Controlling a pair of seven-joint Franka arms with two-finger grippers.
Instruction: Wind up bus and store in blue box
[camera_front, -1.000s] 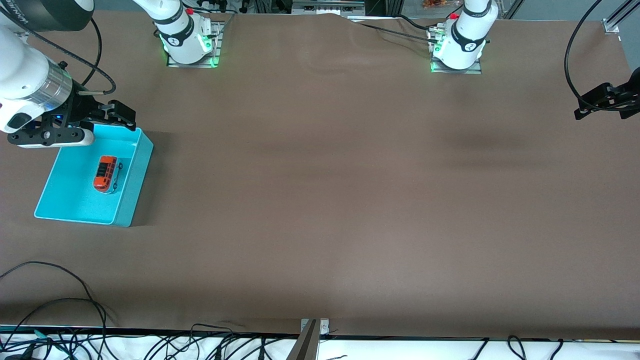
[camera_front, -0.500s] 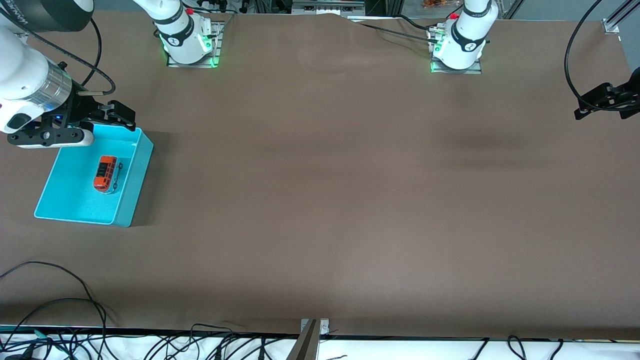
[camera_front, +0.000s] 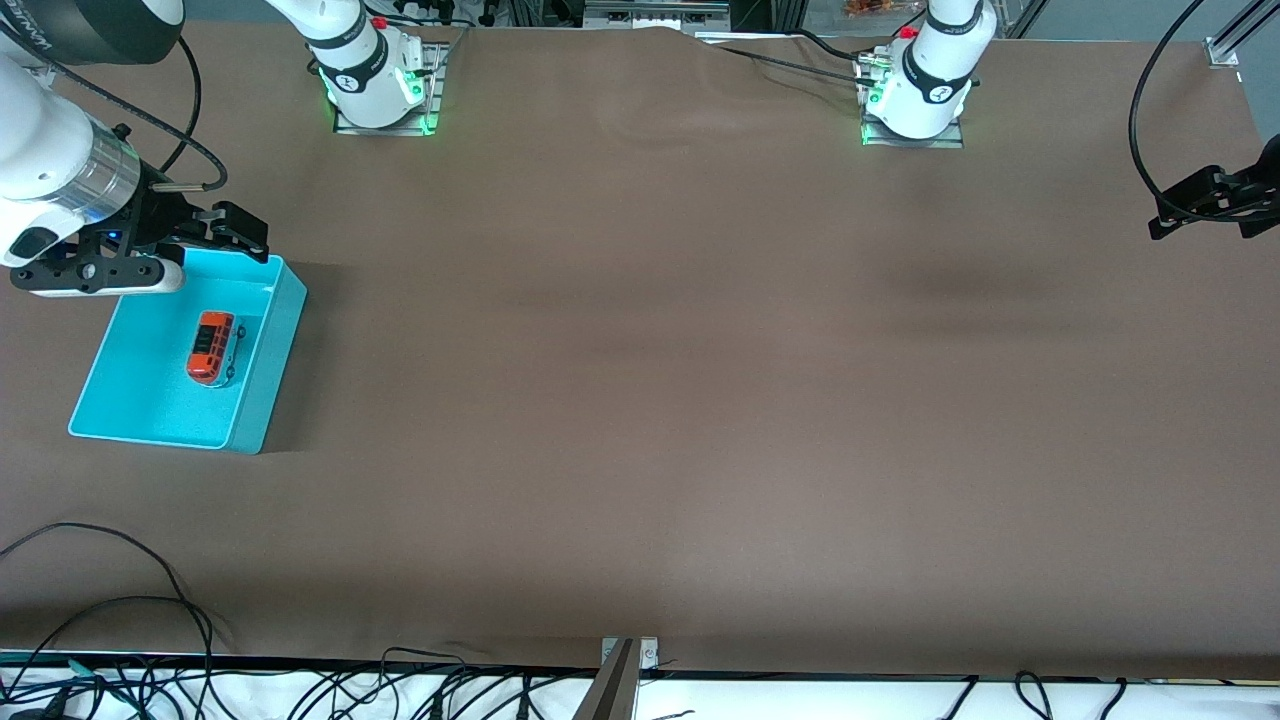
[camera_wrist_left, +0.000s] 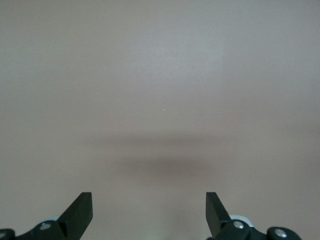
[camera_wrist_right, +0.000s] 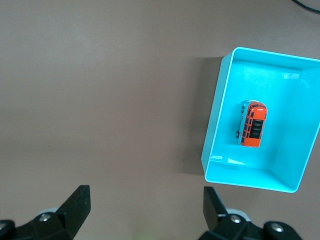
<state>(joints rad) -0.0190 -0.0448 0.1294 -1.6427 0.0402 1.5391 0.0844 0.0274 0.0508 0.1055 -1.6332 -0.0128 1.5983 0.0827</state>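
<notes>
The orange-red bus (camera_front: 212, 347) lies inside the blue box (camera_front: 272, 345), which stands at the right arm's end of the table. In the right wrist view the bus (camera_wrist_right: 253, 124) rests on the floor of the blue box (camera_wrist_right: 212, 137), near its middle. My right gripper (camera_front: 240, 230) hangs open and empty over the box's edge closest to the robot bases; in its own view the right gripper (camera_wrist_right: 146, 197) looks down on bare table beside the box. My left gripper (camera_front: 1175, 210) waits open and empty above the table at the left arm's end; the left gripper (camera_wrist_left: 149, 200) sees only brown cloth.
A brown cloth (camera_front: 640, 400) covers the whole table. The two arm bases (camera_front: 378, 90) (camera_front: 915, 95) stand along the edge farthest from the front camera. Loose black cables (camera_front: 120, 600) lie at the edge nearest to it, beside a metal bracket (camera_front: 625, 660).
My right gripper has stayed over the box's edge. The bus, the box and the left arm have not moved.
</notes>
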